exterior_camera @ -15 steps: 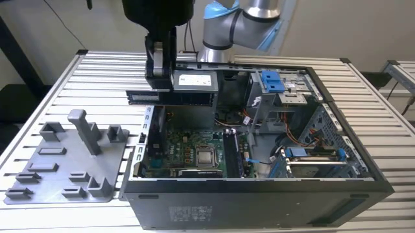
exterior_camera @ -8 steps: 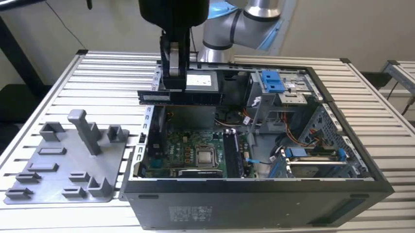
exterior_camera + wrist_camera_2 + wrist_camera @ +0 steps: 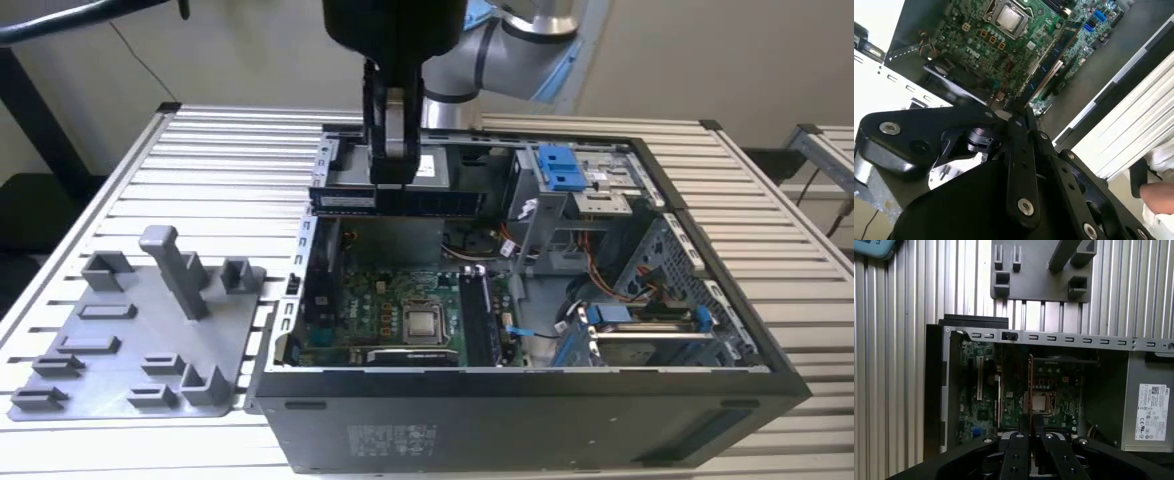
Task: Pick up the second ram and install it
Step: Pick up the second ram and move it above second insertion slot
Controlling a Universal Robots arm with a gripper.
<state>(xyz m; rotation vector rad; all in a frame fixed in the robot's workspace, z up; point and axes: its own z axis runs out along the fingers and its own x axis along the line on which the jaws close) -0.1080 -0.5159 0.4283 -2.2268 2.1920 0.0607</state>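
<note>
Inspection at this moment, largest item first.

The slatted bench (image 3: 227, 150) carries an open computer case (image 3: 534, 430). A grey fixture tray (image 3: 134, 330) lies just beside the case on the exterior view's left.

Inside the case the motherboard (image 3: 360, 310) lies flat, with the processor (image 3: 424, 323) exposed. The memory slots (image 3: 475, 318) run just beside the processor. Which slot is free cannot be told from here.

The end effector (image 3: 395, 180) hangs over the case's far end and is closed narrow on the second ram (image 3: 441, 201). The stick is gripped near mid-length, long edge level, and sits well above the board. In the first wrist view it shows edge-on (image 3: 1031, 382), roughly over the processor region.

Your attention is required on three points:
- **Level:** hold the stick level so both ends meet the slot together.
- **Alignment:** bring its length parallel to the slot before you lower, using the edge-on wrist view as your line.
- **Clearance:** descend slowly and straight, clear of the cables and the drive cage (image 3: 574, 185).

A tilted stick is likely to bind, so correct any tilt while it hangs free.
</note>
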